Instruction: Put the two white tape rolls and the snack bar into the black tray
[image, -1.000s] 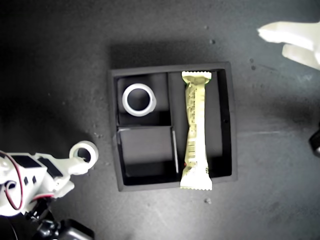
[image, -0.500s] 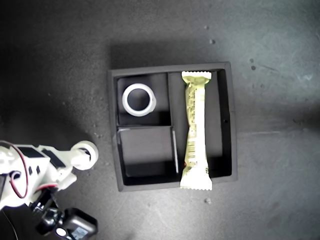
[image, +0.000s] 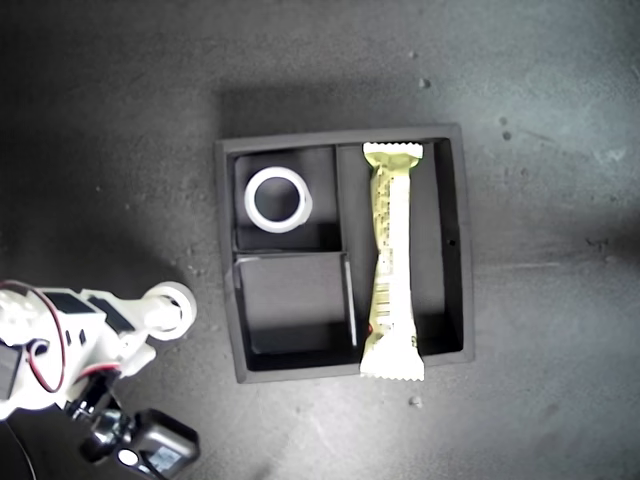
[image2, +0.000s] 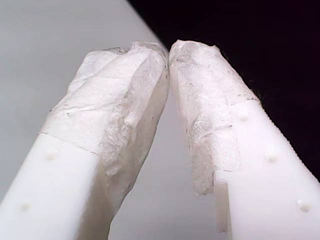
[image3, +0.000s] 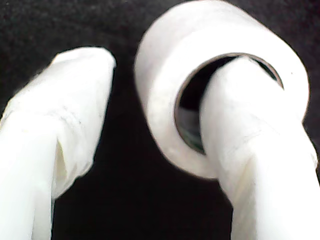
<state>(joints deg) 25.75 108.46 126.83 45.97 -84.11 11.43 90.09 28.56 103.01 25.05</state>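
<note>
Tape-wrapped fingers of my second gripper (image: 172, 312) sit low at the exterior view's left, just off the black tray's (image: 455, 240) left wall, over the dark tabletop (image: 120, 130). In the second wrist view my second gripper (image3: 150, 130) is spread: one finger (image3: 250, 150) is threaded through the open centre of the smaller tape roll (image3: 200, 75), the other finger stands apart from the roll's outer wall with dark tabletop showing between them. The roll rests on the tabletop around one finger, not pinched. In the exterior view that smaller tape roll (image: 178, 297) is outside the tray, near its lower left corner.

Inside the tray, the larger tape roll (image: 278, 199) lies flat in the upper left small compartment. The small compartment below it holds nothing I can make out. The snack bar (image: 390, 262) lies lengthwise in the long compartment on the tray's right side, its lower crimped end reaching over the tray's lower wall.

My first gripper (image2: 169, 55) shows only in the first wrist view: its padded tips are pressed nearly together with nothing between them.
</note>
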